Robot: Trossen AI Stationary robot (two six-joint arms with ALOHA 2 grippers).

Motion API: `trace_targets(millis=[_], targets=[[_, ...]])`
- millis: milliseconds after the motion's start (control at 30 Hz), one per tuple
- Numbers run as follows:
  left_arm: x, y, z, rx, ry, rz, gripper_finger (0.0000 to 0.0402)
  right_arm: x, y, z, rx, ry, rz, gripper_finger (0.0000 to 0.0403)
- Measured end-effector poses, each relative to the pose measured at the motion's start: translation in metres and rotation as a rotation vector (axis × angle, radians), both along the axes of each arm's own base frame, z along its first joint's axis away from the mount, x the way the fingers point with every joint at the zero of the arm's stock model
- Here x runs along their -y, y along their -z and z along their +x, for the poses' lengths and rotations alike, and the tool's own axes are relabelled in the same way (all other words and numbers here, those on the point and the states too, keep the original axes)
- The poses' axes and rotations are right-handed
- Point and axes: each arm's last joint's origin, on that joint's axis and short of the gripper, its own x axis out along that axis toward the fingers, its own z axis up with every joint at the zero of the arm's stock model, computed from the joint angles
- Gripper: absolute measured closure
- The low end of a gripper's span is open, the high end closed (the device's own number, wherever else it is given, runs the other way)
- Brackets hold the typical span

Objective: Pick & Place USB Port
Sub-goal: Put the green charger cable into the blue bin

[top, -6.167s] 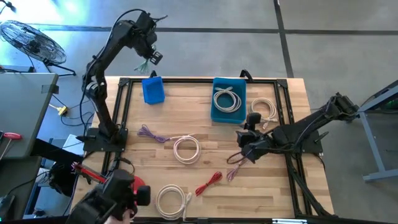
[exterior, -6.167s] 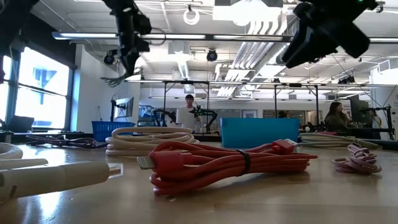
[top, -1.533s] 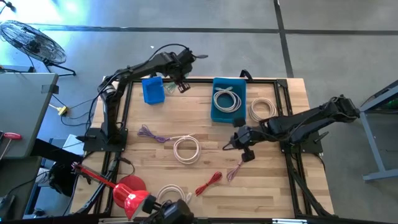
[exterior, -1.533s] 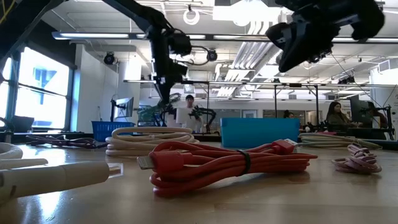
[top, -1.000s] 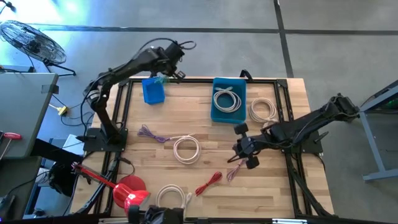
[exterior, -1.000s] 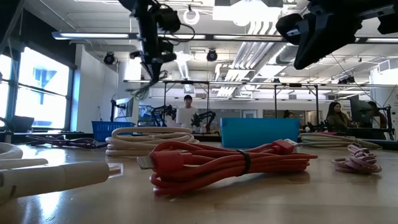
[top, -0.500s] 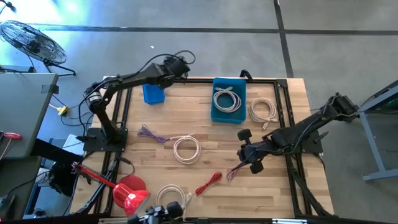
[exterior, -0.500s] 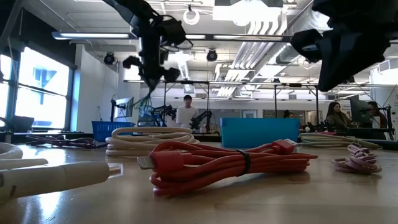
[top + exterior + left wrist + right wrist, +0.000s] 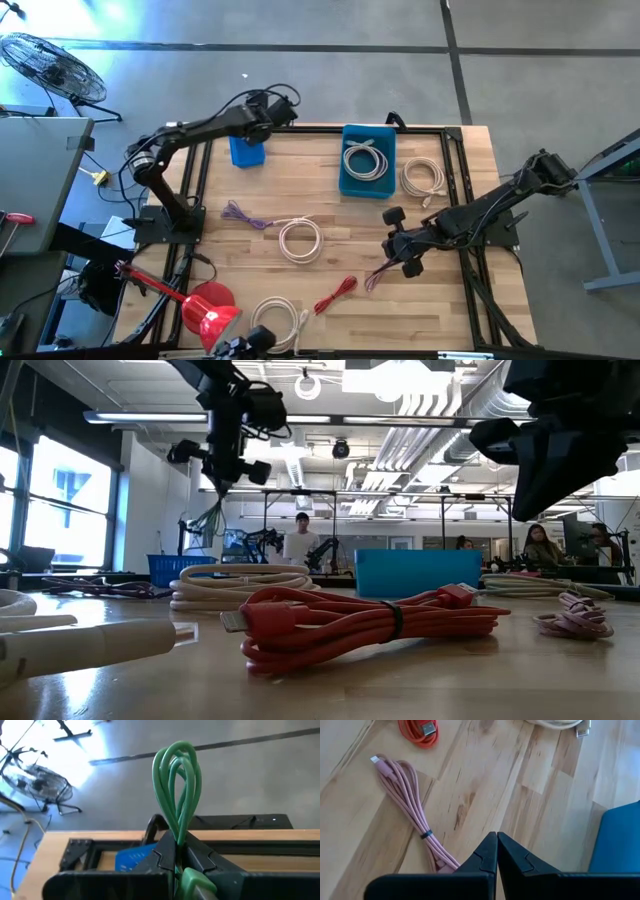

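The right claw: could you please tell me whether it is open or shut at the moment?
Shut and empty: in the right wrist view the right claw has its two fingers pressed together, nothing between them, above the pink cable on the table.

Glossy green cable (image 9: 177, 795), matt pink cable (image 9: 410, 800), pale grained wood table (image 9: 520, 780).

8 cables (image 9: 300, 240), 2 bins (image 9: 368, 160)

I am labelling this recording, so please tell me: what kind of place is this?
Probably a robotics lab in an open, industrial hall: a wooden butcher-block table framed in black metal, exposed ceiling ducts and pipes, and people at workstations with other robot arms behind.
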Motion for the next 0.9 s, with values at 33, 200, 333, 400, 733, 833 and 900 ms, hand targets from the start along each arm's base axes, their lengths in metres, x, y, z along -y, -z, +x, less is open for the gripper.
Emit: trace_targets(millis=[33,200,333,400,733,833,900], targets=[[0.001,0.004,-0.001,0.009,-0.013,-0.003,0.0396,0.000,0.000,0.000,0.000,0.004,0.004,0.0401],[0.011,0.022,-0.001,0.041,-0.069,0.018,0.0396,-0.001,0.000,-0.001,-0.007,0.013,0.021,0.0402],[0.020,0.030,0.000,0.028,-0.098,0.072,0.0396,-0.001,0.000,-0.001,-0.012,0.017,0.042,0.0401],[0.023,0.031,0.000,0.016,-0.098,0.089,0.0396,-0.002,0.000,-0.001,-0.015,0.009,0.049,0.0402],[0.035,0.036,-0.003,-0.051,-0.102,0.104,0.0396,-0.012,0.000,-0.006,-0.017,-0.026,0.059,0.0401],[0.036,0.040,-0.004,-0.028,-0.117,0.086,0.0396,-0.012,0.000,-0.006,-0.012,-0.022,0.050,0.0402],[0.037,0.044,-0.006,-0.015,-0.119,0.050,0.0396,-0.012,0.000,-0.006,-0.011,-0.021,0.049,0.0402]])
